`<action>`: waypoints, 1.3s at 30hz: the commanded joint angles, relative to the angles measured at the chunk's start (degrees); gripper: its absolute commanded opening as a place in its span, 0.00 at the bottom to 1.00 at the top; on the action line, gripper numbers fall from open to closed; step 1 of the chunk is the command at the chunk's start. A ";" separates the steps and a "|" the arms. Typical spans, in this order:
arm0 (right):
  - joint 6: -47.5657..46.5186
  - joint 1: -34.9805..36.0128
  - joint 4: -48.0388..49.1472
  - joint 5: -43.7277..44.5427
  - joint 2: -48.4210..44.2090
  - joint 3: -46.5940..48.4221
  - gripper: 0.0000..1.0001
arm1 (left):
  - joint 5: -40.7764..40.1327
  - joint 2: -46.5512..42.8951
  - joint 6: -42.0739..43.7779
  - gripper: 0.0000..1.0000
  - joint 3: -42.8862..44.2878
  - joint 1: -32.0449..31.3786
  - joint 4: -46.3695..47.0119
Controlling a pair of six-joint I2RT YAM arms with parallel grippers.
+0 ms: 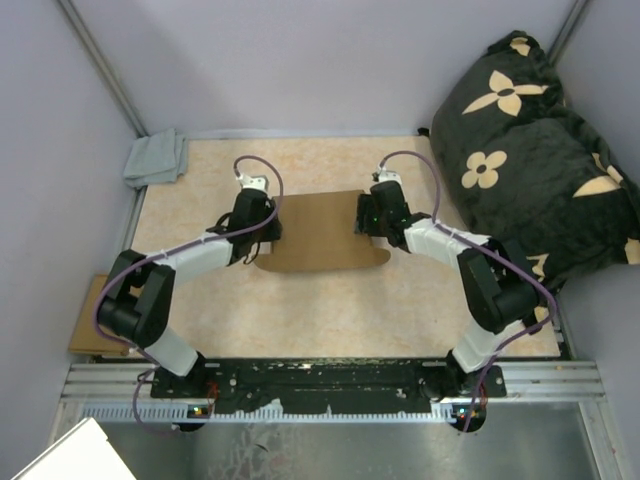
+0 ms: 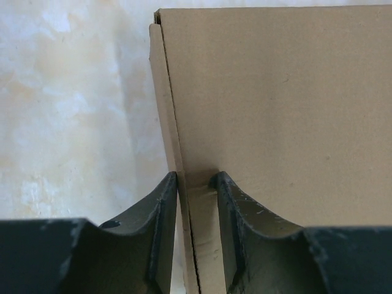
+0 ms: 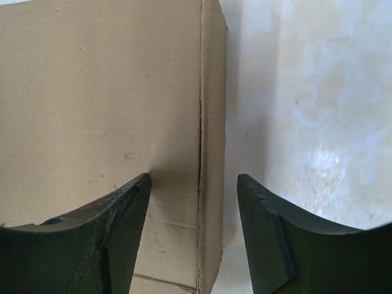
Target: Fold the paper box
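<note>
The paper box (image 1: 320, 232) is plain brown cardboard and lies flat-topped in the middle of the beige table (image 1: 420, 300), with a rounded tab at its near right corner. My left gripper (image 1: 268, 228) is at its left end. In the left wrist view the gripper (image 2: 195, 184) is partly open over the upright left side wall of the box (image 2: 275, 110). My right gripper (image 1: 366, 220) is at the right end. In the right wrist view it (image 3: 193, 176) is open and straddles the right side edge of the box (image 3: 98, 92) without pinching it.
A grey cloth (image 1: 157, 158) lies at the far left corner. A black pillow with cream flowers (image 1: 540, 150) fills the right side. A smaller brown cardboard piece (image 1: 88, 318) lies off the table's left edge. Walls close in the back and left.
</note>
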 commanded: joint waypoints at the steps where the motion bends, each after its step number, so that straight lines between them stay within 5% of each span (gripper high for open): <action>1: -1.82 0.20 -0.17 -5.52 4.48 5.22 0.61 | 6.04 4.67 -0.03 0.37 3.86 -1.16 -2.46; 11: -3.59 -1.63 -3.60 -1.47 -1.88 8.65 0.64 | 0.57 1.55 1.15 0.44 12.21 0.46 -8.81; 14: -4.81 -1.64 -5.16 3.04 -7.62 7.89 0.67 | -3.82 -3.37 0.89 0.55 12.46 0.53 -11.95; 18: 0.52 -1.68 0.36 8.80 -20.30 0.18 0.67 | -5.32 -13.43 -1.75 0.61 7.11 0.64 -10.61; 20: 1.67 -1.64 3.10 5.20 -25.99 -6.27 0.95 | -5.07 -18.28 -5.34 0.59 1.22 0.76 -6.28; 21: 0.32 -1.64 4.49 1.18 -28.23 -9.78 0.99 | -4.66 -20.20 -8.19 0.58 -1.86 0.87 -5.50; 25: 0.72 -1.90 12.58 -12.91 -34.65 -22.35 0.95 | 3.78 -24.18 -13.06 0.55 -8.47 1.23 -4.76; 29: 1.05 -1.90 7.32 -10.45 -34.43 -23.28 0.79 | 7.97 -25.01 -8.97 0.57 -13.35 1.12 -3.66; 34: 0.87 -1.90 5.16 -7.19 -34.15 -24.41 0.97 | 8.86 -26.26 -7.20 0.67 -17.40 1.18 0.49; 39: 0.30 -1.90 4.87 -6.92 -31.37 -23.27 0.99 | 11.76 -24.85 -6.53 0.71 -16.85 1.16 1.44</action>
